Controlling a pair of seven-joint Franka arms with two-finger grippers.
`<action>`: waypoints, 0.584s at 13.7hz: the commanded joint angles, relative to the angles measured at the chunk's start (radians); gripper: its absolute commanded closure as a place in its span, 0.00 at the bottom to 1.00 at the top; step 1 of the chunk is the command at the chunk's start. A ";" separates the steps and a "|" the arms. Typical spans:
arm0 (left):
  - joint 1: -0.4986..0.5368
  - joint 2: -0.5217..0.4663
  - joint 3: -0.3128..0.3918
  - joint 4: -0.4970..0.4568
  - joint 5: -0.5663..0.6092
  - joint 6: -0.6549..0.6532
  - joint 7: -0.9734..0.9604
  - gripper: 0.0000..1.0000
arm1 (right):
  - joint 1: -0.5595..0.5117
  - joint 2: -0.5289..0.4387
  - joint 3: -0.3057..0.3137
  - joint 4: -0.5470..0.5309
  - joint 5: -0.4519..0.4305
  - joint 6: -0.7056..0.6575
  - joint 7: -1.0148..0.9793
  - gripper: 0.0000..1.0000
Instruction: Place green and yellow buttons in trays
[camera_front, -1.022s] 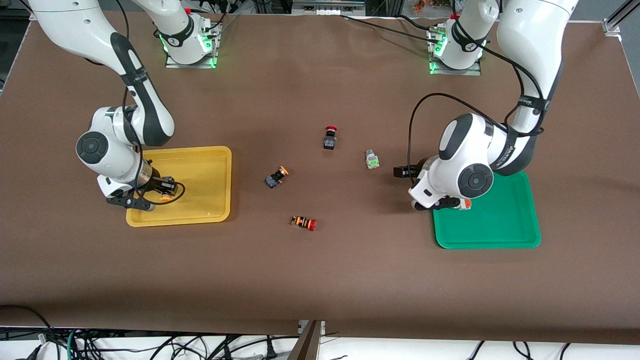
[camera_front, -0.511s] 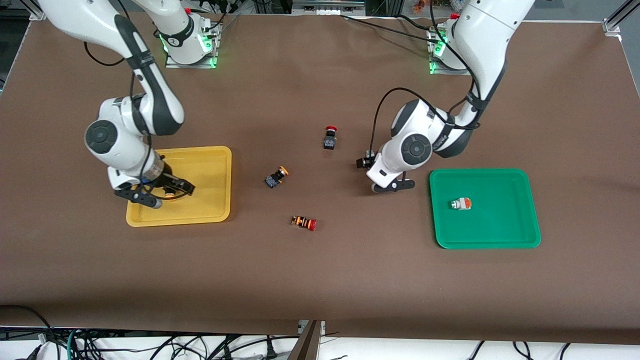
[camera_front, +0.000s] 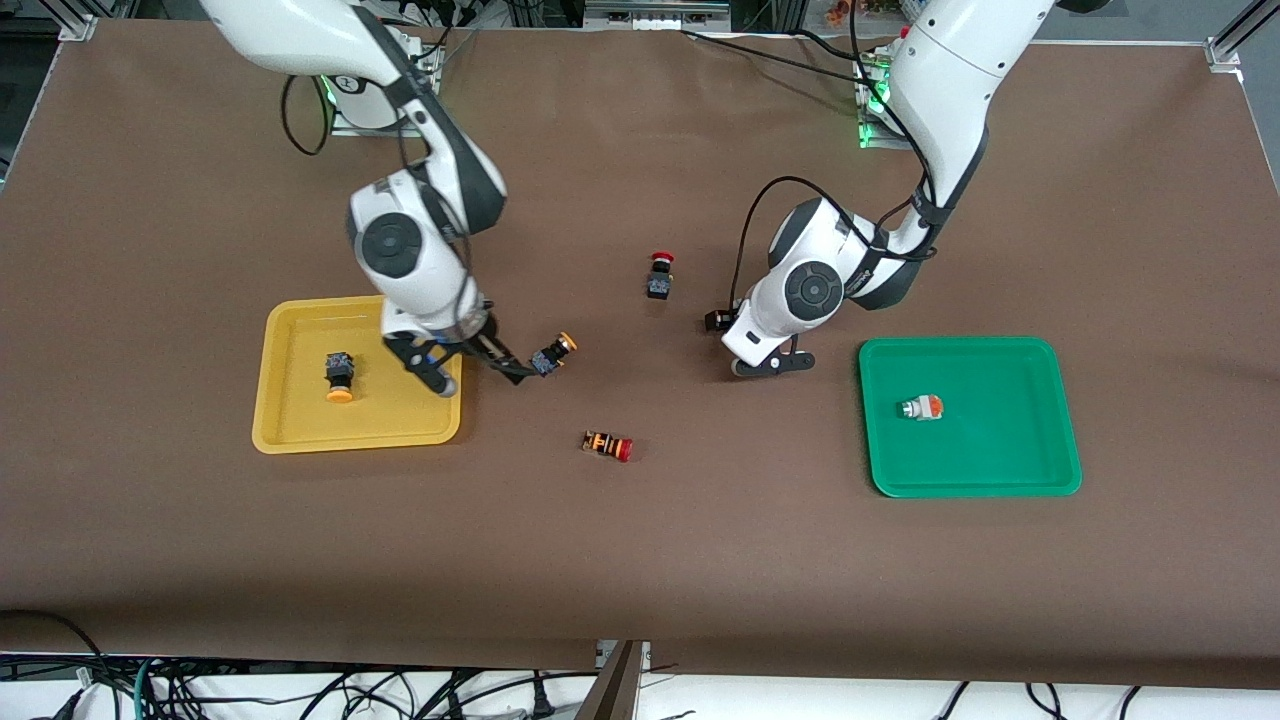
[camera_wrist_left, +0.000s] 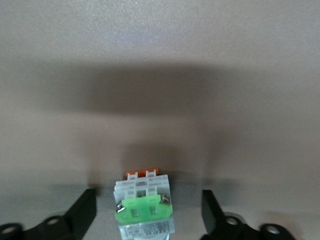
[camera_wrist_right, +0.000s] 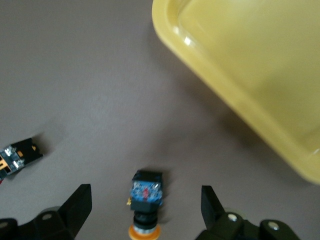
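One black-bodied yellow-capped button (camera_front: 339, 376) lies in the yellow tray (camera_front: 300, 440). The other (camera_front: 553, 355) lies on the table beside that tray, toward the middle. My right gripper (camera_front: 478, 370) is open next to it. In the right wrist view this button (camera_wrist_right: 146, 200) lies between my open right gripper (camera_wrist_right: 145, 198) fingers. The orange-marked grey button (camera_front: 921, 407) lies in the green tray (camera_front: 970, 490). My left gripper (camera_front: 768, 365) is open over the table beside the green tray and hides the green-marked button in the front view. In the left wrist view that button (camera_wrist_left: 145, 210) lies between the open fingers of my left gripper (camera_wrist_left: 148, 201).
A black button with a red cap (camera_front: 659, 275) stands near the table's middle. An orange-banded button with a red cap (camera_front: 608, 445) lies nearer to the front camera and also shows in the right wrist view (camera_wrist_right: 17, 157). The yellow tray's rim (camera_wrist_right: 240, 115) is close to my right gripper.
My right gripper left a yellow-capped button in the yellow tray and moved to the second one. My left gripper left the orange-marked button in the green tray and moved over the green-marked button.
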 joint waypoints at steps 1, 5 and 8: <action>-0.012 -0.009 0.003 -0.002 -0.004 0.002 0.000 0.95 | 0.045 0.081 -0.015 0.073 -0.074 -0.011 0.192 0.03; 0.040 -0.097 0.015 0.030 -0.001 -0.217 0.015 0.96 | 0.062 0.132 -0.017 0.084 -0.177 0.024 0.320 0.03; 0.150 -0.136 0.014 0.118 0.094 -0.479 0.140 0.94 | 0.071 0.158 -0.016 0.084 -0.179 0.064 0.363 0.03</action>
